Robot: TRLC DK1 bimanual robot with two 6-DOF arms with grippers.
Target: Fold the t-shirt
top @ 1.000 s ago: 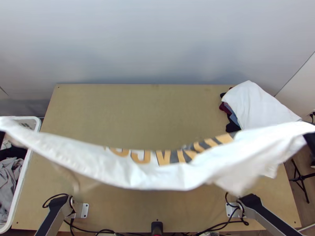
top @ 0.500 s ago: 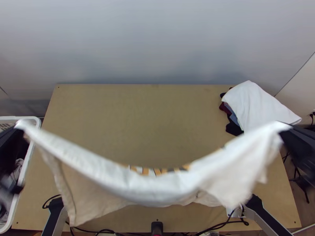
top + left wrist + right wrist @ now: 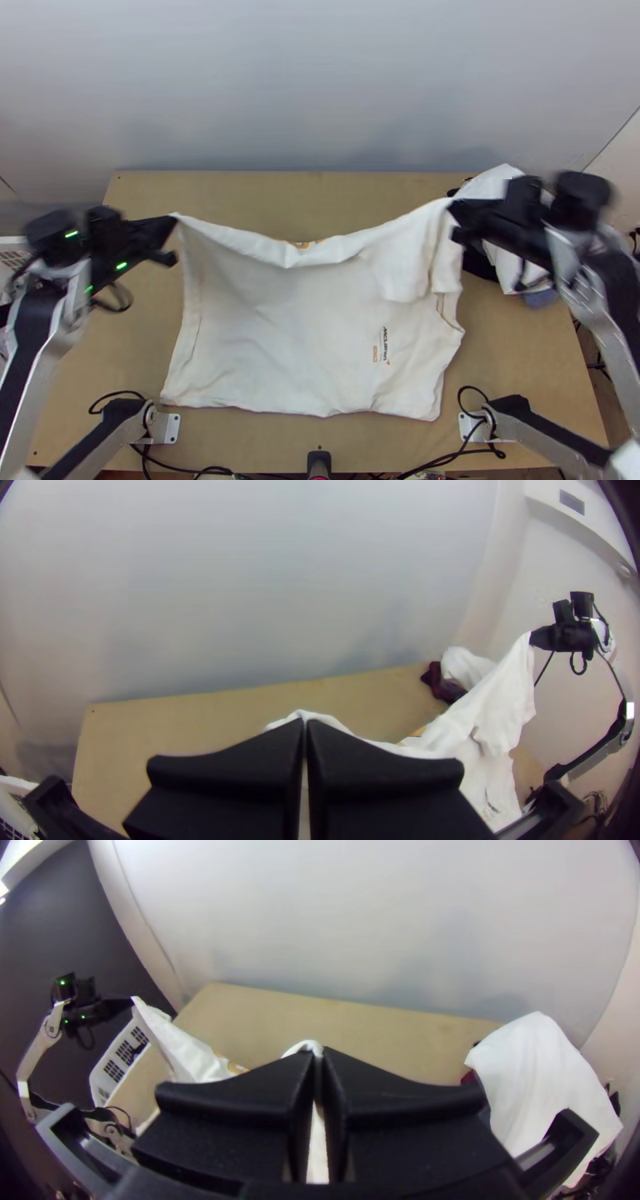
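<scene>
Over a wooden table, white t-shirt, left gripper and right gripper each pinching one end

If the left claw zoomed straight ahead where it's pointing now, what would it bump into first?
The left claw has the t-shirt in its tips, so that would go along. Past it, the way looks free over the table to the pale wall, probably the first bump, though depth is unclear.

Stretches beneath left tool and right tool as a light wooden surface. Bears a clothes pile near the right tool, with white cloth over dark red cloth.
</scene>
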